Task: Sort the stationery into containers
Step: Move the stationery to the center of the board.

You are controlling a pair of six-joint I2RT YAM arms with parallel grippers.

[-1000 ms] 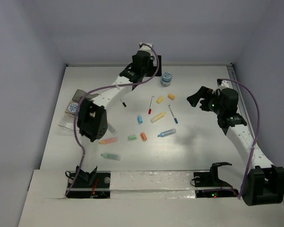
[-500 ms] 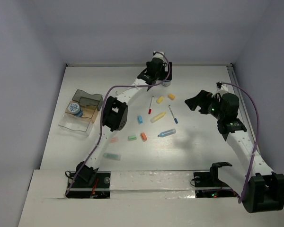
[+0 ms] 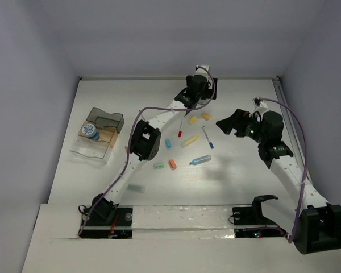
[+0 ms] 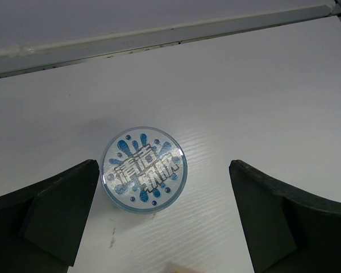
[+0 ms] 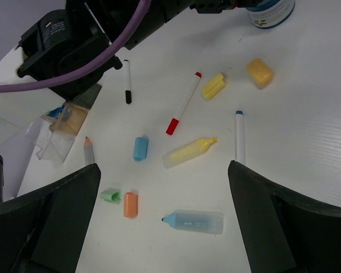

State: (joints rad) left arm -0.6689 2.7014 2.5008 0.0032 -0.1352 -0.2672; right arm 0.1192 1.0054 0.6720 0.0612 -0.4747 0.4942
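My left gripper (image 3: 200, 90) is open and empty, pointing down at the far middle of the table. In the left wrist view, my left gripper (image 4: 162, 170) has the round blue-white pot (image 4: 144, 169) standing between its fingers, nearer the left one and untouched. My right gripper (image 3: 226, 121) is open and empty above the stationery, as the right wrist view (image 5: 163, 170) shows. Below it lie a yellow marker (image 5: 190, 152), a blue marker (image 5: 194, 221), a blue cap (image 5: 140, 148), an orange cap (image 5: 130, 204), a green cap (image 5: 110, 195), a red pen (image 5: 183, 103) and a blue-tipped pen (image 5: 239, 136).
A yellow block (image 3: 192, 120) and an orange block (image 3: 206, 116) lie near the left wrist. A green marker (image 3: 135, 186) lies near the front left. The clear tray (image 3: 94, 149), the grey box (image 3: 105, 119) and a second blue pot (image 3: 90, 131) stand at the left. The left forearm spans the table's middle.
My left arm has shifted slightly rightward along the back and now sits over the round pot. My right gripper has shifted slightly left.
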